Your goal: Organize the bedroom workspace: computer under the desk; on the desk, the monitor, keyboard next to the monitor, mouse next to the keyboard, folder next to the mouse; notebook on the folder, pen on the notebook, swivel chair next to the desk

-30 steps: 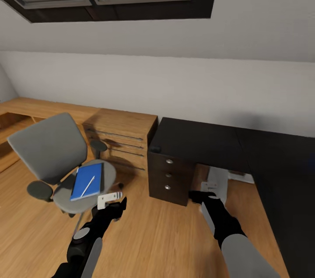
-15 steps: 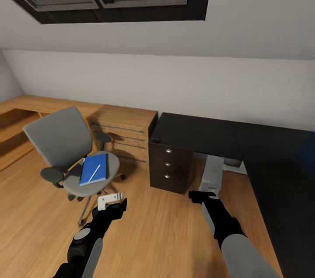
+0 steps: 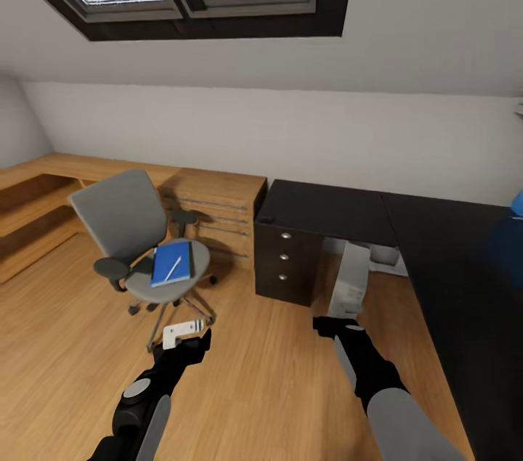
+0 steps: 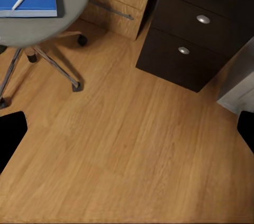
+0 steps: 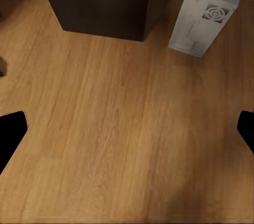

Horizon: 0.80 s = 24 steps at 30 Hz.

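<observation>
Both arms reach forward and down from the bottom of the head view, forearms roughly parallel and held low over the wooden floor [image 3: 254,374]. The left gripper [image 3: 190,334] and the right gripper [image 3: 330,324] hold nothing; in each wrist view the two dark fingertips sit at opposite edges with bare floor between them, so both are spread wide. The chair [image 3: 138,236] stands ahead and to the left of the left gripper, well apart from it, its back toward the low wooden shelves at the left and its seat facing the robot. On the seat lies the folder [image 3: 172,263], long axis running roughly away from the robot, and on it the pen [image 3: 172,269], lying diagonally, far end tilted right. The desk [image 3: 341,210] is ahead, its drawers [image 3: 287,258] between the two grippers' lines. The computer [image 3: 349,279] stands upright on the floor under the desk, just right of the drawers, ahead of the right gripper, its vented face toward the robot.
</observation>
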{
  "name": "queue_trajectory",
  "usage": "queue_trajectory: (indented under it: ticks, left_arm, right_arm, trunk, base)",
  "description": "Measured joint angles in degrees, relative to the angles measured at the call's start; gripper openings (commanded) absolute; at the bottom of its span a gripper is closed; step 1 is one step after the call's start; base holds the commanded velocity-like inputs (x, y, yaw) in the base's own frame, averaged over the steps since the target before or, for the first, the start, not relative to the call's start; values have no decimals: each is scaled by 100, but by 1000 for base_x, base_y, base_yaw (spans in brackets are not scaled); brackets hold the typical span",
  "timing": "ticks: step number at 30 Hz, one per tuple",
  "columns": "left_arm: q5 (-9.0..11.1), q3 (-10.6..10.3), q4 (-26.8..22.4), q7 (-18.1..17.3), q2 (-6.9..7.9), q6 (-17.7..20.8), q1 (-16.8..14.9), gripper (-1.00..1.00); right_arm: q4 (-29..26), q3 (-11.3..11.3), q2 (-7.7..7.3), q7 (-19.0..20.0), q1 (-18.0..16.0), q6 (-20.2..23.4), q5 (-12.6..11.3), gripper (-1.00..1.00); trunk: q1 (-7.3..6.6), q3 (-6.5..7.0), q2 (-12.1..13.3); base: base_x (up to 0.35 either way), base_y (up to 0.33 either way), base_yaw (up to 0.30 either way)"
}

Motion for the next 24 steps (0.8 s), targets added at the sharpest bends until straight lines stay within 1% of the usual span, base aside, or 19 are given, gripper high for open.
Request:
queue_trajectory:
  ticks: [12, 24]
  left_arm:
    - [-2, 1, 4, -3, -1, 2, 0, 100]
    - [-1, -1, 76, 1, 0, 5, 0, 100]
  right_arm:
    - [146, 10, -1, -4, 0, -6, 6, 100]
    - [213, 13, 4, 17, 0, -16, 10, 100]
  trunk:
    - [-1, 0, 1]
    - [-1, 0, 0]
  base:
    - [-334, 113, 0]
    - [-327, 16, 0]
